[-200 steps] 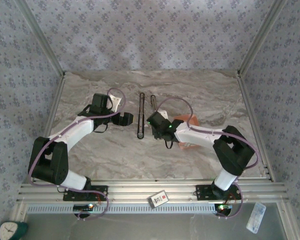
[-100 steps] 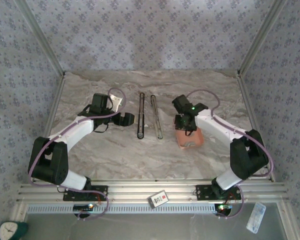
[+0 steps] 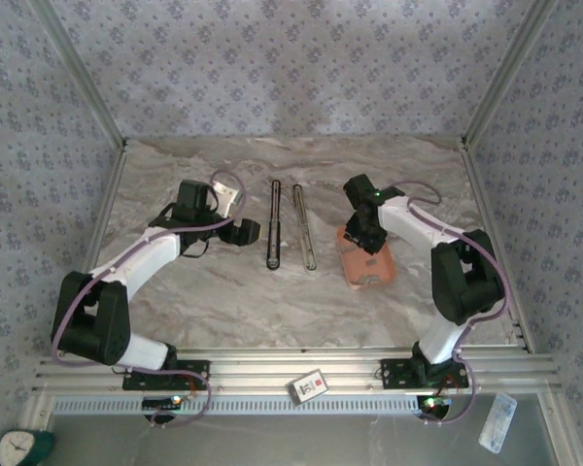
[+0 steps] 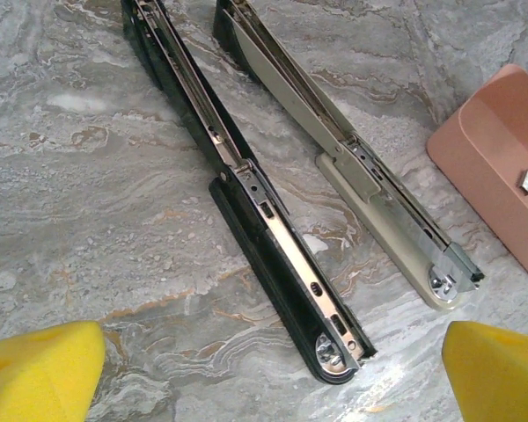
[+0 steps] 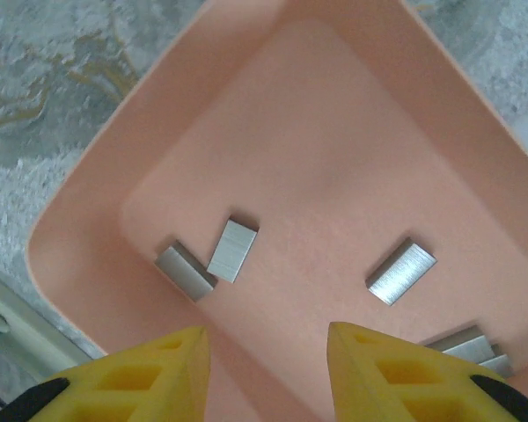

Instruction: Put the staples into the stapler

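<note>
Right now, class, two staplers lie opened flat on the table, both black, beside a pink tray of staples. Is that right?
Not both: the left wrist view shows one black stapler and one beige stapler, opened flat on the table beside the pink tray of staples.

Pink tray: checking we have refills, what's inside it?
The pink tray holds staple strips: three lie clear, more at lower right are partly hidden by a finger of the right gripper.

This is a robot lab cell. A marble-patterned desk (image 3: 223, 301) is boxed in by floral wallpaper panels (image 3: 272, 68) on aluminium posts (image 3: 78, 83). In front of the left gripper (image 3: 257, 230), slotted aluminium rails (image 3: 272, 364) carry two cabled arm bases (image 3: 165, 373).
</note>
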Available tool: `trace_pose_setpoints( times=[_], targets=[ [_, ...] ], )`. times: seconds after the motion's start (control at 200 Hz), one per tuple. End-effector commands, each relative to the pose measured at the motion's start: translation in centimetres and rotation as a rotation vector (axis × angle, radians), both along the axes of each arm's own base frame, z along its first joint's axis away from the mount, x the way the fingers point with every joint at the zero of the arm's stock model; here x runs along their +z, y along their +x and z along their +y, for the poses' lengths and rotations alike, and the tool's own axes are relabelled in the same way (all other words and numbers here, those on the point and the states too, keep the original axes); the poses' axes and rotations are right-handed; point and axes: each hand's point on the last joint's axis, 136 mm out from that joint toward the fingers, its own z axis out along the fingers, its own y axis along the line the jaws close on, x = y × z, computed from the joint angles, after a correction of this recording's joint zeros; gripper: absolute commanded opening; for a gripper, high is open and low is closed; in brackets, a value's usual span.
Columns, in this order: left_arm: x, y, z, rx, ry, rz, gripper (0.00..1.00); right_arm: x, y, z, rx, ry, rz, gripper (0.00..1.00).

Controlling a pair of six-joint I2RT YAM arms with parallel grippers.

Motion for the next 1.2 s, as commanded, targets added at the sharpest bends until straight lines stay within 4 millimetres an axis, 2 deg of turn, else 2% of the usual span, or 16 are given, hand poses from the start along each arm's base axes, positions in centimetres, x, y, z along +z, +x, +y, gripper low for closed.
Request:
trace_pose_setpoints(
  times=[0.0, 0.08, 0.475, 0.94, 1.194],
  targets=[
    [1.8, 0.2, 0.0, -0.015, 0.020, -0.061, 0.98, 0.1, 0.6, -0.4, -0.201, 0.017, 0.002, 0.40],
    [1.8, 0.2, 0.2, -0.013, 0.029, -0.068, 0.98, -0.1, 1.0, 0.3, -0.236, 0.059, -0.005, 0.39],
    [1.9, 0.2, 0.5, -0.013, 0.049, -0.079, 0.98, -1.6, 2.8, -0.1, -0.310, 0.063, 0.009, 0.34],
    [1.7, 0.2, 0.5, -0.015, 0.056, -0.076, 0.99, -3.8, 2.9, 0.5, -0.340, 0.091, 0.051, 0.31],
    [1.6, 0.2, 0.5, -0.015, 0.056, -0.072, 0.98, -4.7, 2.2, 0.6, -0.355, 0.092, 0.089, 0.29]
  ],
)
